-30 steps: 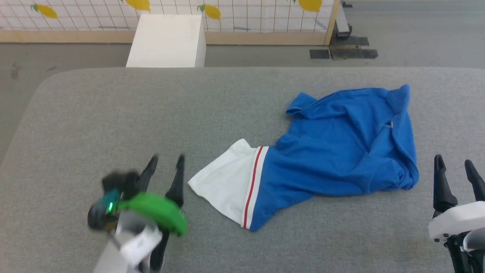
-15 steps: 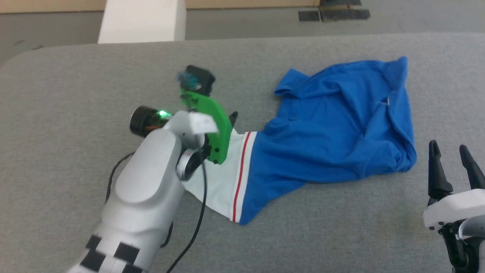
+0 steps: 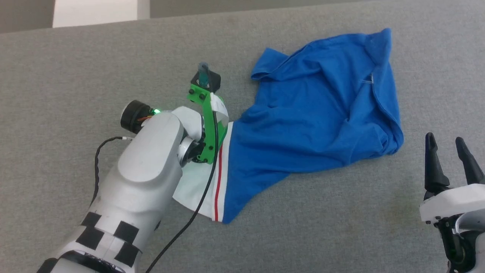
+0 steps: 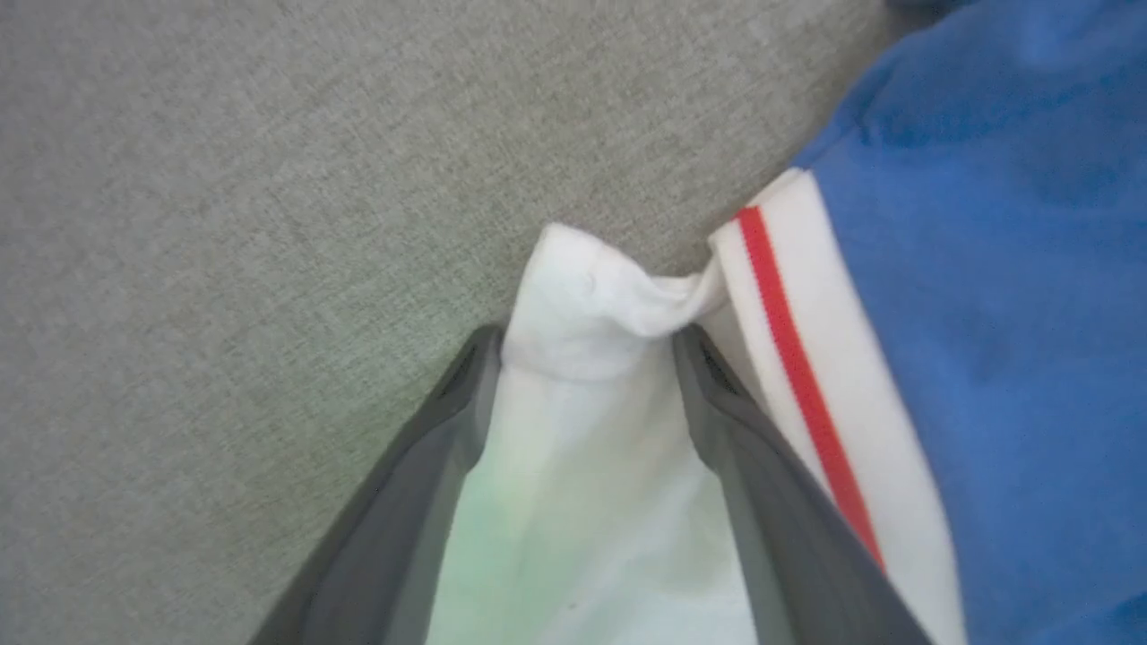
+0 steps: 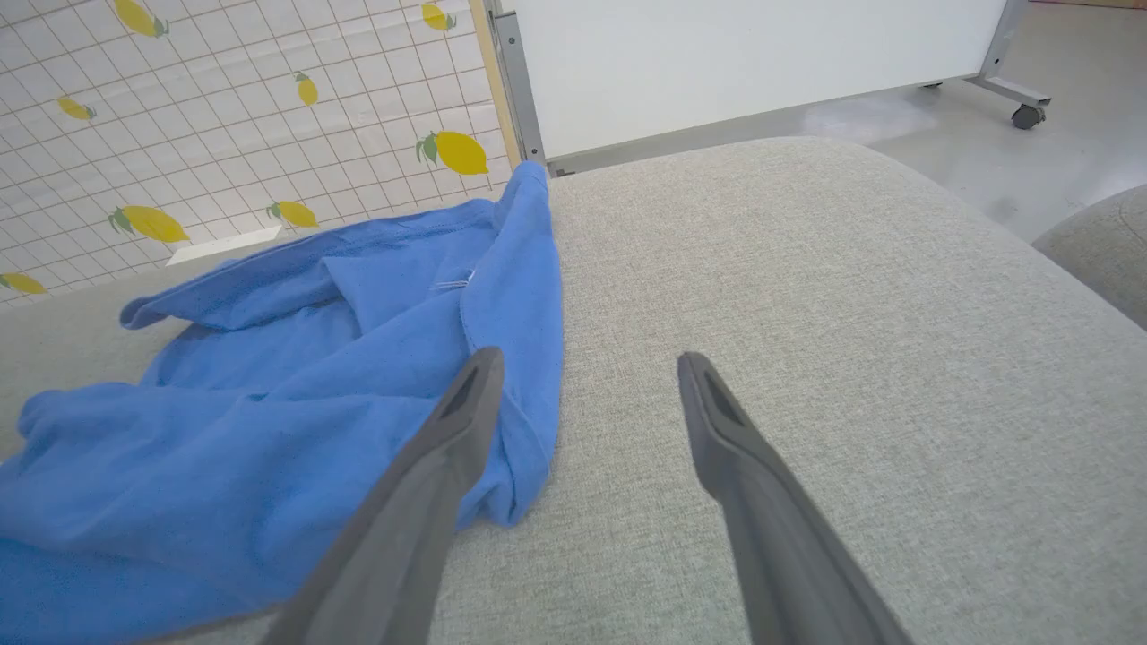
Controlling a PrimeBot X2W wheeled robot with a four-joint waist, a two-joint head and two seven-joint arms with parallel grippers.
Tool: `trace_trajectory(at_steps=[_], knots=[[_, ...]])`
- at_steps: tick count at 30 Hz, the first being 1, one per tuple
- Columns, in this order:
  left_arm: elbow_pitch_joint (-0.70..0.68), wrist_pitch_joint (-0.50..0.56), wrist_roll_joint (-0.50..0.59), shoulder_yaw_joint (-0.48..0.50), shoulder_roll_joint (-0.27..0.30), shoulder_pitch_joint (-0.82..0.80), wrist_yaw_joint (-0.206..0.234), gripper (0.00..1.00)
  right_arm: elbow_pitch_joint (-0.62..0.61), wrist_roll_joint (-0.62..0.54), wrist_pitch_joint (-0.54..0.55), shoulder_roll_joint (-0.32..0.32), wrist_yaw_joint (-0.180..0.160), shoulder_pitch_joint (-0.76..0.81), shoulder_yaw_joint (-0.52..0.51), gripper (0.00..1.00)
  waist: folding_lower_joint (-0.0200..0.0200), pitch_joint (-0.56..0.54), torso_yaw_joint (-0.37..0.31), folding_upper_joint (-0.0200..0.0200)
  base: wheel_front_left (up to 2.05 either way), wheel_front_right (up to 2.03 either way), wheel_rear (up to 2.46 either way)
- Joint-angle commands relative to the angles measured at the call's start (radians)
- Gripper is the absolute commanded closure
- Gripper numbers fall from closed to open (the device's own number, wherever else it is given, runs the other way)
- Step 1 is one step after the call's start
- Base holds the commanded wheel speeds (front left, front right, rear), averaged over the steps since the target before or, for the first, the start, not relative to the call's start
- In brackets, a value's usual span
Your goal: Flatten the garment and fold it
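Underneath, grey fabric surface (image 3: 341,235); left fingers (image 4: 417,511) wide astride garment (image 3: 314,125), right fingers (image 5: 430,484) wide, empty.

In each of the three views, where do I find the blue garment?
Head view: garment, centre to upper right.
Left wrist view: right side; its white sleeve lies between the fingers of the left gripper.
Right wrist view: left half, beside the right gripper.
Shared landmark: the grey table under it.

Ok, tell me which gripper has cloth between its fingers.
The left gripper: its open fingers straddle a white corner of the shirt. The right gripper stands open over bare grey surface beside it.
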Motion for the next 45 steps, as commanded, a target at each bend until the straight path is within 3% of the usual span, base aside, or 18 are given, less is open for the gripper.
trace_trajectory(at_steps=[1,2,3,7,11,16,22,32,40,41,42,45], knots=[[0.023,0.017,-0.009,-0.012,0.002,0.024,-0.005,0.68,0.001,0.008,-0.007,0.002,-0.001,-0.022,-0.001,0.0,0.0,0.014,-0.007,-0.0001,0.0,0.0,0.0],[0.022,0.017,-0.018,-0.011,-0.001,0.028,-0.006,0.9,0.002,0.008,-0.007,0.002,-0.001,-0.023,-0.001,0.0,0.0,0.016,-0.006,-0.0001,0.0,0.0,0.0],[0.021,0.018,-0.027,-0.013,-0.004,0.032,-0.007,1.0,0.004,0.008,-0.007,0.002,-0.001,-0.025,-0.001,0.0,0.0,0.018,-0.003,-0.0001,0.0,0.0,0.0],[0.004,-0.008,-0.054,-0.019,-0.008,0.037,-0.011,1.0,0.013,0.01,-0.008,0.002,-0.001,-0.03,0.003,0.0,0.0,0.016,0.012,-0.0001,0.0,0.0,0.0],[-0.029,-0.107,-0.098,0.03,-0.016,0.027,-0.002,1.0,0.02,0.007,-0.007,0.002,-0.001,-0.029,-0.001,0.0,0.0,0.0,0.04,-0.0001,0.0,0.0,0.0],[-0.07,-0.22,-0.159,0.125,-0.015,0.022,0.037,1.0,0.025,0.002,-0.002,0.002,-0.001,-0.025,-0.003,0.0,0.0,-0.031,0.083,-0.0001,0.0,0.0,0.0],[-0.12,-0.298,-0.226,0.253,0.039,0.065,0.108,1.0,0.033,-0.002,0.009,0.002,-0.001,-0.016,0.0,0.0,0.0,-0.072,0.136,-0.0001,0.0,0.0,0.0],[-0.207,-0.348,-0.334,0.469,0.158,0.352,0.249,1.0,0.037,-0.002,0.022,0.002,-0.001,-0.008,0.021,0.0,0.0,-0.1,0.178,-0.0001,0.0,0.0,0.0],[-0.297,-0.34,-0.401,0.514,0.126,0.573,0.276,1.0,0.032,-0.004,0.026,0.002,-0.001,0.001,0.015,0.0,0.0,-0.098,0.197,-0.0001,0.0,0.0,0.0],[-0.309,-0.352,-0.405,0.518,0.123,0.58,0.272,0.74,0.033,-0.004,0.026,0.002,-0.001,0.001,0.015,0.0,0.0,-0.1,0.199,-0.0001,0.0,0.0,0.0],[-0.325,-0.374,-0.407,0.526,0.121,0.583,0.266,0.0,0.035,-0.005,0.027,0.002,-0.001,0.002,0.017,0.0,0.0,-0.104,0.199,-0.0001,0.0,0.0,0.0],[-0.378,-0.461,-0.394,0.547,0.128,0.589,0.247,0.0,0.041,-0.004,0.028,0.002,-0.001,0.002,0.027,0.0,0.0,-0.12,0.197,-0.0001,0.0,0.0,0.0]])
